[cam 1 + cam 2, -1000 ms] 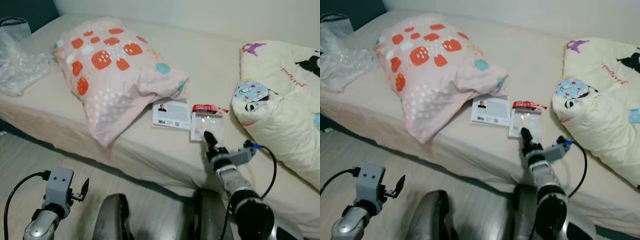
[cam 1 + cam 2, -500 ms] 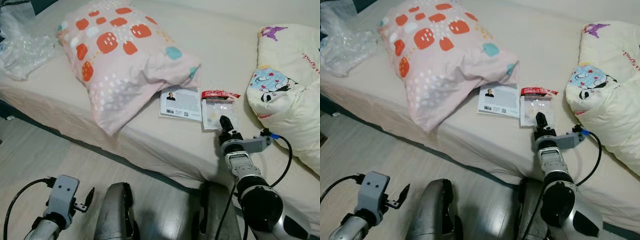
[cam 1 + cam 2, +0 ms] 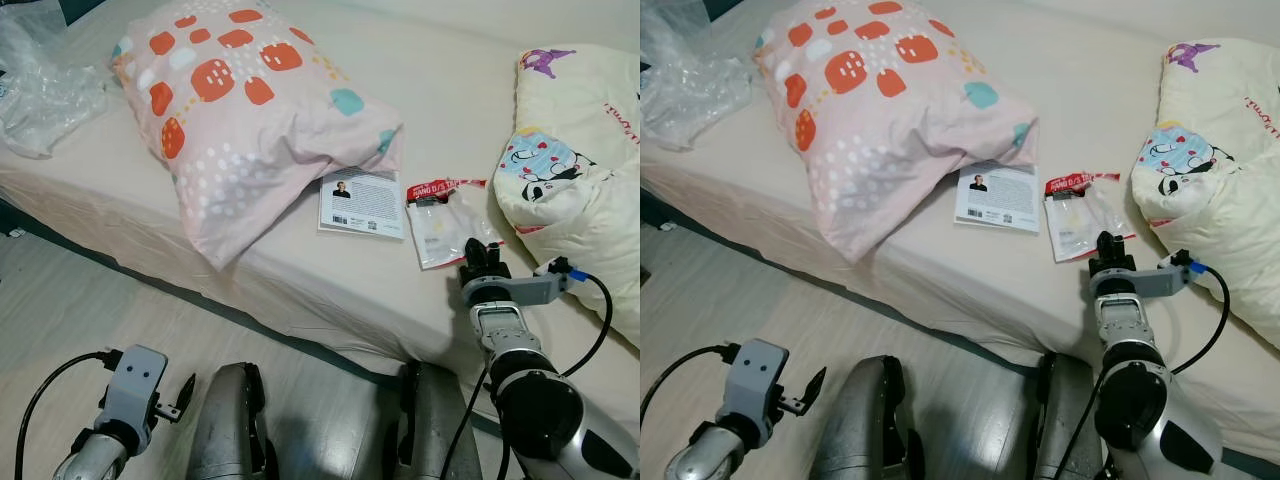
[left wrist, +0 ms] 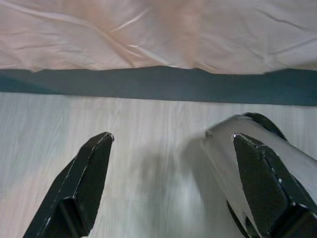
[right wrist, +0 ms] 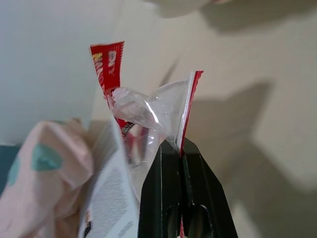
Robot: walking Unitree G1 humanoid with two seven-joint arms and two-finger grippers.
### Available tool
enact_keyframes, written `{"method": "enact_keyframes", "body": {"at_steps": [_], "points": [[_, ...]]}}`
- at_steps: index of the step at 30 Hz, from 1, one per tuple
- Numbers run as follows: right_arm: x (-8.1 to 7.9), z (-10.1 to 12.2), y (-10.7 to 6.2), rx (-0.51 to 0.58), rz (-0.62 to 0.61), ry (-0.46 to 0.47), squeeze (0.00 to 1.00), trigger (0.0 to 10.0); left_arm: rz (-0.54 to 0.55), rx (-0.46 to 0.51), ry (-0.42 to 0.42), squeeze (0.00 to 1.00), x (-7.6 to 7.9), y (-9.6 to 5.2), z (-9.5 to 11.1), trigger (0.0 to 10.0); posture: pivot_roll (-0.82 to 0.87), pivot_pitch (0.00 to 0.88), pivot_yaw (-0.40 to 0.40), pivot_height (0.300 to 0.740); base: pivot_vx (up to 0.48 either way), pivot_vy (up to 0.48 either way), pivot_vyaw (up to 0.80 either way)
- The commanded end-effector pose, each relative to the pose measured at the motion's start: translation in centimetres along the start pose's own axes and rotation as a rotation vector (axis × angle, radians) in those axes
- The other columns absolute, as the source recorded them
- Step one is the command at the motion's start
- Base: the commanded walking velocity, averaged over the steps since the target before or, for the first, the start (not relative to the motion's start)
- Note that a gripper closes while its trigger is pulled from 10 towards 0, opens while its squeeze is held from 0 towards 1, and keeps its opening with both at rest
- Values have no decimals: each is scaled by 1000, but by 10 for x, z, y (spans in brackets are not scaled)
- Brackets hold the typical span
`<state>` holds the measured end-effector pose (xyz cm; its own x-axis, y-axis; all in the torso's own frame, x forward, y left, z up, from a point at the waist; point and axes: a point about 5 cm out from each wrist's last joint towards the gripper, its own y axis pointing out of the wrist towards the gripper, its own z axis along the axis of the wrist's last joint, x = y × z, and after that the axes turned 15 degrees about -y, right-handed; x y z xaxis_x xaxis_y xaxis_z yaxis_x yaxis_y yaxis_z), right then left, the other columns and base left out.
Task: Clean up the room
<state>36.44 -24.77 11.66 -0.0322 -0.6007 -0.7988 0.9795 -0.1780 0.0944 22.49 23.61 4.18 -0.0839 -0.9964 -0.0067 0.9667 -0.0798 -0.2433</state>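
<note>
The pink pillow (image 3: 250, 110) lies over the top edge of the booklet (image 3: 362, 203), so that part is hidden. The words on the booklet are too small to read. The right hand (image 5: 179, 161) covers the near corner of the clear packet (image 3: 445, 222). The words on its red strip include "D/S", but the rest can't be read clearly. The crinkly plastic bag (image 3: 45, 85) and the cartoon blanket (image 3: 580, 170) are cut off by the picture's edges.

On the bed (image 3: 470, 90), a booklet (image 3: 362, 203) lies between pillow (image 3: 240, 110) (left) and packet (image 3: 445, 222).
</note>
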Motion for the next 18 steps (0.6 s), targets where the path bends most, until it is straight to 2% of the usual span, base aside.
{"method": "enact_keyframes", "body": {"at_steps": [1,3,5,6,7,8,9,10,11,12,13,14,15,18], "points": [[-11,-16,-2,-62,133,-32,0,0,56,-17,-37,0,-6,5,-3,10000,212,279,-12,535,0,0,0],[-11,-16,-2,-62,133,-32,0,0,56,-17,-37,0,-6,5,-3,10000,212,279,-12,535,0,0,0],[-31,-41,-7,-153,332,-111,0,0,104,34,-94,0,-11,18,10,10000,185,232,-24,535,0,0,0],[-31,-41,-7,-153,332,-111,0,0,104,34,-94,0,-11,18,10,10000,185,232,-24,535,0,0,0],[-41,-55,-12,-196,431,-113,0,0,131,63,-135,0,-14,26,17,10000,163,205,-29,535,0,0,0],[-41,-55,-12,-196,431,-113,0,0,131,63,-135,0,-14,26,17,10000,163,205,-29,535,0,0,0],[-52,-69,-20,-244,540,-111,0,0,154,86,-169,0,-16,34,24,10000,138,175,-31,535,0,0,0],[-52,-69,-20,-244,540,-111,0,0,154,86,-169,0,-16,34,24,10000,138,175,-31,535,0,0,0],[-63,-76,-30,-255,645,-59,0,0,176,103,-202,0,-18,40,28,10000,117,150,-31,535,0,0,0],[-63,-76,-30,-255,645,-59,0,0,176,103,-202,0,-18,40,28,10000,117,150,-31,535,0,0,0],[-73,-83,-40,-280,732,-36,0,0,196,116,-228,0,-20,46,31,10000,99,125,-31,540,0,0,0],[-73,-83,-40,-280,732,-36,0,0,196,116,-228,0,-20,46,31,10000,99,125,-31,540,0,0,0],[-80,-91,-50,-310,799,-24,0,0,210,128,-252,0,-21,51,34,10000,87,105,-37,545,0,0,0],[-84,-95,-56,-329,833,-19,0,0,218,136,-266,0,-21,54,36,10000,87,105,-37,549,0,0,0]]}}
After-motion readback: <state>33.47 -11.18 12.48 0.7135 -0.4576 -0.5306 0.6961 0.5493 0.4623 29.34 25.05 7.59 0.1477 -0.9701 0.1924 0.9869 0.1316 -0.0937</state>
